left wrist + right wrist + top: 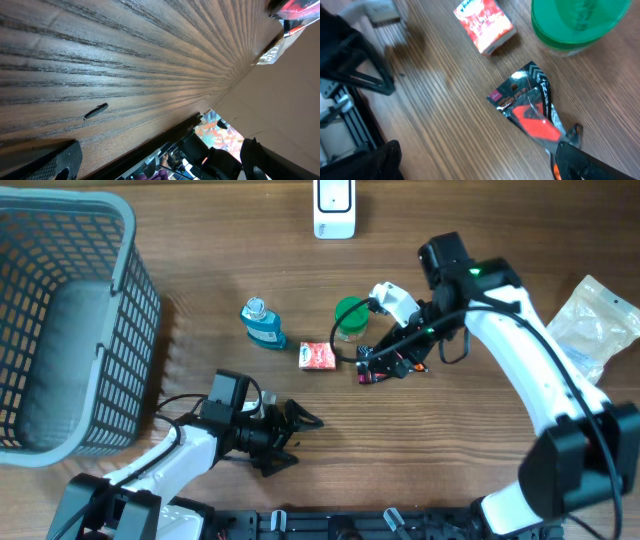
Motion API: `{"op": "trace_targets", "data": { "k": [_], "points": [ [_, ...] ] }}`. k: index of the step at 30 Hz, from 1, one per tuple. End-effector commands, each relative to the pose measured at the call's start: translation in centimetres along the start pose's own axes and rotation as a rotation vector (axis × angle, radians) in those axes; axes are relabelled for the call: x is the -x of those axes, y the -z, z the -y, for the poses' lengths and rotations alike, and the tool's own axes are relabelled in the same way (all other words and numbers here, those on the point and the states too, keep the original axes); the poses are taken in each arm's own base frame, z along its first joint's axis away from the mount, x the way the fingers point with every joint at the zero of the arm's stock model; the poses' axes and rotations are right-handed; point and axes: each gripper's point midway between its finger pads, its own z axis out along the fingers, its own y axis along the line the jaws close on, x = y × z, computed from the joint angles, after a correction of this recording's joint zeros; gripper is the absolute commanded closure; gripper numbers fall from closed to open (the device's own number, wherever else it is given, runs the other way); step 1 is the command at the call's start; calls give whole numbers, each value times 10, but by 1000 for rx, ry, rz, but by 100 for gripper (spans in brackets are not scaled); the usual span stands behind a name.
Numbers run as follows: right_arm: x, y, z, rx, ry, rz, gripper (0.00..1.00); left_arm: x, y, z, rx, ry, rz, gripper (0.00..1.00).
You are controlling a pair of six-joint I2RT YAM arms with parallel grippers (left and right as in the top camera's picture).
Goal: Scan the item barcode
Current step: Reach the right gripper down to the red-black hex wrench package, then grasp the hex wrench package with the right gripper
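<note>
Barely started, I'd say. The right gripper point(392, 352) hangs just over the black-and-red packet point(530, 102), fingers wide apart, nothing picked up. The packet lies flat on the tabletop point(450, 470) near the red box point(318, 356) and the green-lidded jar point(350, 318). The left gripper point(293, 442) is spread open too, and empty. The white scanner point(334, 205) sits well apart at the far edge, so grabbing, carrying and scanning are all left to do.
</note>
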Motion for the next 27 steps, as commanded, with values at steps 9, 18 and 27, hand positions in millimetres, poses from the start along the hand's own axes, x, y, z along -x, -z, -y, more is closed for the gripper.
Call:
{"op": "trace_targets", "data": {
  "k": [9, 18, 27],
  "points": [
    [-39, -77, 39, 72, -6, -221, 10, 39, 1, -54, 222, -59, 229, 0],
    [-52, -66, 69, 11, -109, -211, 12, 39, 1, -54, 224, -59, 231, 0],
    [-50, -64, 57, 87, -157, -179, 19, 39, 1, -54, 225, -59, 231, 0]
  ]
}}
